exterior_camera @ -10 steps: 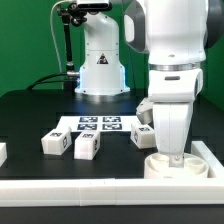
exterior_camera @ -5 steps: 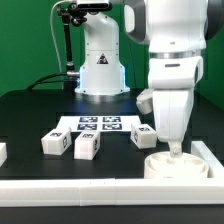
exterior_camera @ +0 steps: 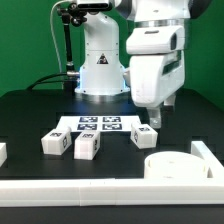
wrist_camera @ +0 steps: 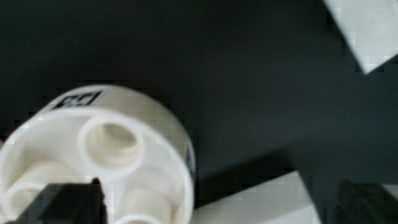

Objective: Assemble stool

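The round white disc seat [exterior_camera: 172,165] lies flat on the black table at the exterior view's front right, in the corner of the white rails. My gripper [exterior_camera: 156,119] hangs above and behind it, open and empty, clear of the seat. In the wrist view the seat [wrist_camera: 98,150] shows a marker tag and a round hole, and one dark fingertip [wrist_camera: 63,205] stands over its edge, far from the other. Three white leg blocks with tags lie on the table: two [exterior_camera: 53,143] [exterior_camera: 87,147] at the left and one [exterior_camera: 145,137] just below the gripper.
The marker board [exterior_camera: 98,124] lies flat behind the leg blocks. A long white rail [exterior_camera: 100,190] runs along the front and another [exterior_camera: 206,153] along the right. The robot base [exterior_camera: 100,70] stands at the back.
My gripper has risen off the seat and drawn back and a little toward the exterior view's left. The seat stays on the table in the corner.
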`<state>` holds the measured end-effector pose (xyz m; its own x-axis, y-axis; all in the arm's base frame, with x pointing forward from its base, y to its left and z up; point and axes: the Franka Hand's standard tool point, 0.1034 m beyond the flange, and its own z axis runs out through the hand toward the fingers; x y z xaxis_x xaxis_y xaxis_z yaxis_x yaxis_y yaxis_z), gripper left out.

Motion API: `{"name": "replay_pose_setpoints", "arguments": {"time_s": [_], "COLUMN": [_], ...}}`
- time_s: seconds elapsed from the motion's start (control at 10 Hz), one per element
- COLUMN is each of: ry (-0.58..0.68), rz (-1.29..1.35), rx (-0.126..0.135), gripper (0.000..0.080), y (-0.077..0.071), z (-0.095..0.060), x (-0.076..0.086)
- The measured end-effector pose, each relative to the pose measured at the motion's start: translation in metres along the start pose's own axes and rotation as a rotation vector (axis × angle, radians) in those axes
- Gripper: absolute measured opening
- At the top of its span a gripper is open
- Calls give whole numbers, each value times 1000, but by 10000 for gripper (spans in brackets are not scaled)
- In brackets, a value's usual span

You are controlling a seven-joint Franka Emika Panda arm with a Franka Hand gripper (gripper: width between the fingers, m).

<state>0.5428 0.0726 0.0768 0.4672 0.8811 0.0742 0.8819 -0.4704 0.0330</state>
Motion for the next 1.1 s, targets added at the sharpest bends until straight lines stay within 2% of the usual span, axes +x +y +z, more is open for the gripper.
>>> {"name": "replay_pose_setpoints", "arguments": {"time_s": [0.1, 0.4, 0.8, 1.1], "ry": [-7, -7, -7, 4], "rz": [14, 39, 317, 669], "rx": [8, 9, 9, -4], "gripper": [649, 649, 649, 649], "y": [-8, -6, -7, -19], "z": [2, 2, 3, 12], "x": [-6, -5, -5, -13]}}
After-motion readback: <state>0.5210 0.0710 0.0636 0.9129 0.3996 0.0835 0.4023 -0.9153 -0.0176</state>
